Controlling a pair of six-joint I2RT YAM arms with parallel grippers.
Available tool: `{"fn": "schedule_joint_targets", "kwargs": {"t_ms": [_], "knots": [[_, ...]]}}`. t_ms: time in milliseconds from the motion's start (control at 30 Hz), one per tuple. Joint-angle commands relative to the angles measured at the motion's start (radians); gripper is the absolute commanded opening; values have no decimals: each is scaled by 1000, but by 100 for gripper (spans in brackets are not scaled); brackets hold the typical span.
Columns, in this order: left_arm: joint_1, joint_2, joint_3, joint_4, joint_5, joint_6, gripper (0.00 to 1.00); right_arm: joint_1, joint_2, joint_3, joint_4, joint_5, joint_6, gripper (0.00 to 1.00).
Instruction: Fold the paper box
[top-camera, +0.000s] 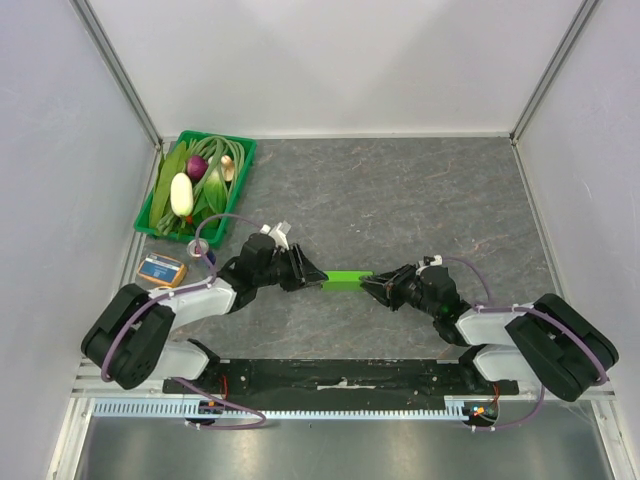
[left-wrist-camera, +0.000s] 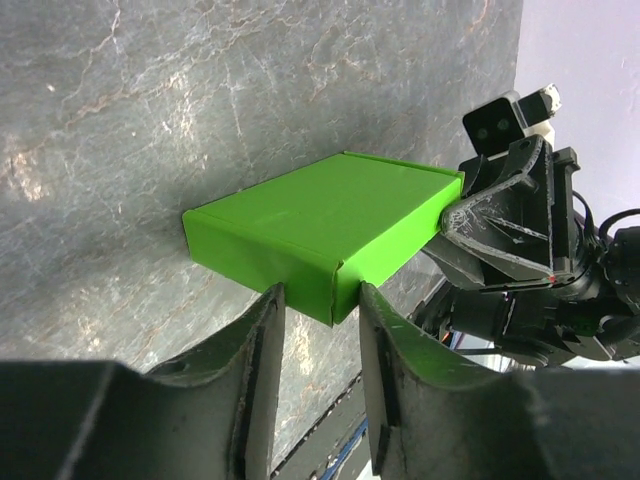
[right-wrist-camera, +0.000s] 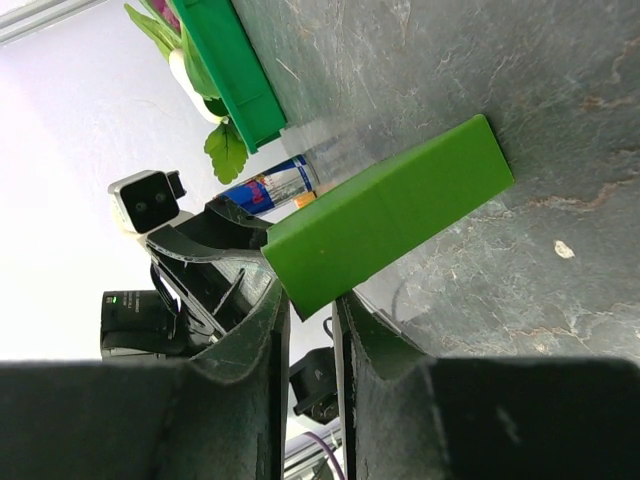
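The paper box (top-camera: 350, 278) is a bright lime-green closed flat block held between my two grippers at the middle of the grey table. My left gripper (top-camera: 318, 278) grips its left end. In the left wrist view the two fingers straddle the box's near corner (left-wrist-camera: 330, 215) and press on both sides of it (left-wrist-camera: 318, 300). My right gripper (top-camera: 375, 285) grips the right end. In the right wrist view its fingers stand close together around the box's lower corner (right-wrist-camera: 385, 215), at the gripper's tips (right-wrist-camera: 312, 300). The box seems held slightly off the table.
A green crate (top-camera: 165, 218) of vegetables stands at the far left. A drink can (top-camera: 205, 252) and a small orange and blue object (top-camera: 162, 270) lie beside the left arm. White walls close in three sides. A black strip (top-camera: 340, 375) runs along the near edge.
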Motion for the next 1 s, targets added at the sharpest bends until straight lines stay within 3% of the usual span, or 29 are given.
{"fn": "schedule_joint_targets", "kwargs": {"t_ms": [0,300,733,833,967], "knots": [[11,61,30,16,6,73,35,-4,49,-20,-101,31,-47,27],[22,129,33,-2,13,103,15,-27,127,-39,-36,15,-60,18],[30,169,29,-16,0,129,7,-56,204,-49,19,3,-107,9],[22,135,27,-33,-4,174,7,-63,173,4,-109,-17,-246,10],[-19,32,24,-157,-120,242,8,-63,70,65,-379,9,-470,15]]}}
